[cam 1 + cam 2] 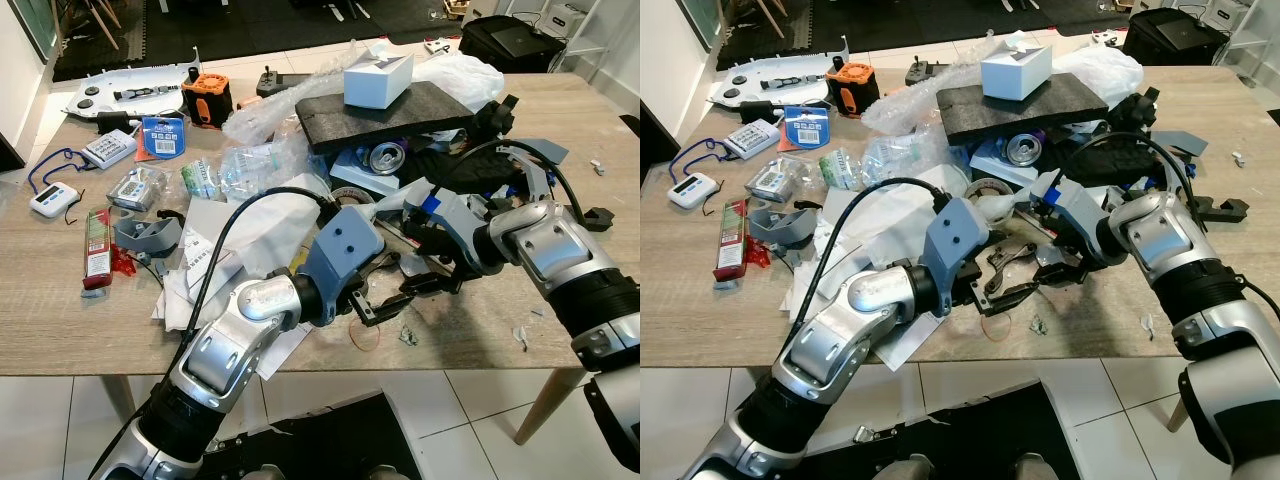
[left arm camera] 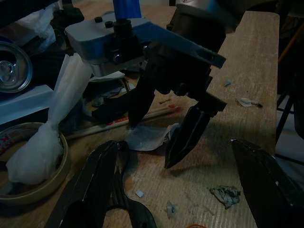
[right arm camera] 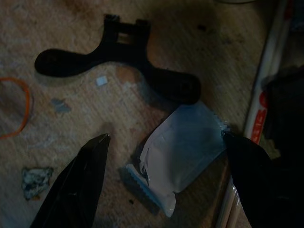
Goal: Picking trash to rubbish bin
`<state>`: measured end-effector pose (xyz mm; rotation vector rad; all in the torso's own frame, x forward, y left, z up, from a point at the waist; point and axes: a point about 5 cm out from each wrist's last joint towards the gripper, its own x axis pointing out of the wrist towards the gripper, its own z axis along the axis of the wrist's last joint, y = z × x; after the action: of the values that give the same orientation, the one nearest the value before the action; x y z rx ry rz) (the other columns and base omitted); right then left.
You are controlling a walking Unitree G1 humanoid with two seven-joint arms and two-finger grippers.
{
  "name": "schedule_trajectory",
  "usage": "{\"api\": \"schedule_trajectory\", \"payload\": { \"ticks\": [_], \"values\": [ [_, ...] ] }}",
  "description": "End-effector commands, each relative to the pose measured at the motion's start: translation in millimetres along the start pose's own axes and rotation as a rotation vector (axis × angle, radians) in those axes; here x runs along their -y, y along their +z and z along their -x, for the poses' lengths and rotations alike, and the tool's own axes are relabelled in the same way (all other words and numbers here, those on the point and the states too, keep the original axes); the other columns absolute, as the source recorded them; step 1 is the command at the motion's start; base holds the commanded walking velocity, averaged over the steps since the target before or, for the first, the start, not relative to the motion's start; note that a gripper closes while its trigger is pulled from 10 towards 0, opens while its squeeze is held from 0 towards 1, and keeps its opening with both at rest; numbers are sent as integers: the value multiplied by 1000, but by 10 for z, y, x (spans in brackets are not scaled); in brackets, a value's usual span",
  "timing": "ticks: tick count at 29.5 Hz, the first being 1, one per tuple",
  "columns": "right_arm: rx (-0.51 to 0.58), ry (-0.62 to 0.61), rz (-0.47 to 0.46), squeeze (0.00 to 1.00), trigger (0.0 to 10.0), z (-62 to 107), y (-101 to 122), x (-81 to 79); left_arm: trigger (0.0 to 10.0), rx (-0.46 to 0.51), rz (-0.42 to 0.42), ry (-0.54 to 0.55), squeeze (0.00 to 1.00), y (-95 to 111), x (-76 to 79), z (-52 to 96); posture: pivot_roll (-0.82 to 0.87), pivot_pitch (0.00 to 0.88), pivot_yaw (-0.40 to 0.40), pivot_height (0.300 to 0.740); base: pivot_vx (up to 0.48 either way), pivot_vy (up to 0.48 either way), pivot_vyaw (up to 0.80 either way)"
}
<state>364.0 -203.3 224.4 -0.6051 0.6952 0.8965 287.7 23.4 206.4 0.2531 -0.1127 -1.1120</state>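
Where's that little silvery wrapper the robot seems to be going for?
The wrapper lies on the table near its front edge, between the right gripper's open fingers, beside a black plastic piece.

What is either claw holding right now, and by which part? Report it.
Nothing. The right claw is open astride a small grey wrapper, not closed on it; the left claw is open and empty.
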Motion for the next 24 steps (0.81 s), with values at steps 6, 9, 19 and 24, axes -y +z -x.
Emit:
{"api": "schedule_trajectory", "payload": {
  "ticks": [6,9,19,24],
  "values": [
    [-103,17,30,114,10000,27,-84,-11,10000,-38,3,-27,0,-86,23,14,7,242,59,740,0,0,0],
    [-127,33,40,0,10000,21,-112,-32,10000,-38,3,-28,0,-85,20,7,5,242,59,740,0,0,0],
    [-125,96,23,0,0,15,-105,-83,10000,-38,5,-21,0,-90,5,-6,-2,243,51,740,0,0,0],
    [-124,117,25,0,0,13,-91,-104,10000,-36,7,-18,0,-92,14,-12,-6,243,46,740,0,0,0]
  ]
}}
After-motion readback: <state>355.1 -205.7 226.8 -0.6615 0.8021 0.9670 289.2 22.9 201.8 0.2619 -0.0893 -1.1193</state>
